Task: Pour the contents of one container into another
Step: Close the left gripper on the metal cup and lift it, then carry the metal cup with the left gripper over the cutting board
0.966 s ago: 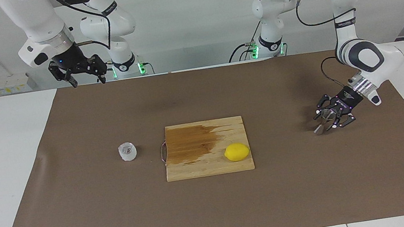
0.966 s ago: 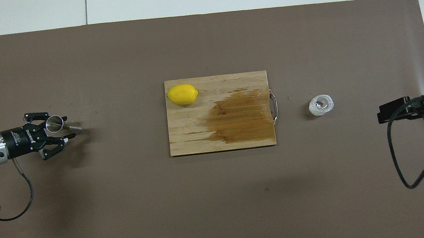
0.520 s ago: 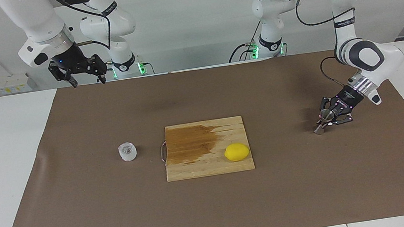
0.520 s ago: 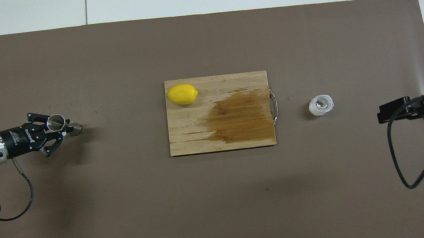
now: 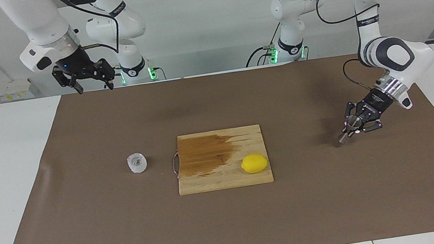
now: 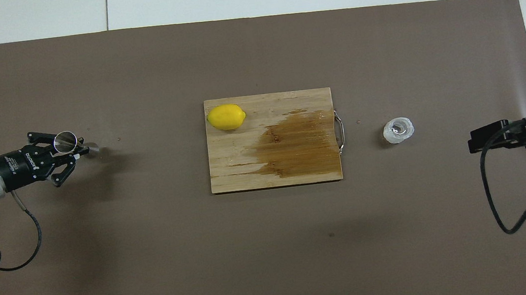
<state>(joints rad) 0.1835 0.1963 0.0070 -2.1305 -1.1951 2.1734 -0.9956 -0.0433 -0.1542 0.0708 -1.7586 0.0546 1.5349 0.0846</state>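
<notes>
Pinching the steel jigger (image 5: 347, 128) at its narrow waist, the left gripper (image 5: 354, 126) sits low over the brown mat (image 5: 232, 223) toward the left arm's end of the table. Its fingertips are pressed in on the jigger, which tilts so that one cone's open mouth faces up and the lower cone points down toward the mat; whether that cone touches the mat cannot be told. In the overhead view the jigger (image 6: 72, 143) sticks out past the left gripper (image 6: 69, 149) toward the middle of the table.

Well apart from it, at the table's middle, lies a wooden cutting board (image 5: 225, 176) with a dark wet stain, and a lemon (image 5: 254, 163) rests on the board's corner nearest the jigger.

Past the board's handle, toward the right arm's end, the clear cup (image 5: 137, 162) stands upright on the mat, untouched.

High over the mat toward the right arm's end, the right gripper (image 5: 92, 85) waits with its fingers spread, holding nothing.
</notes>
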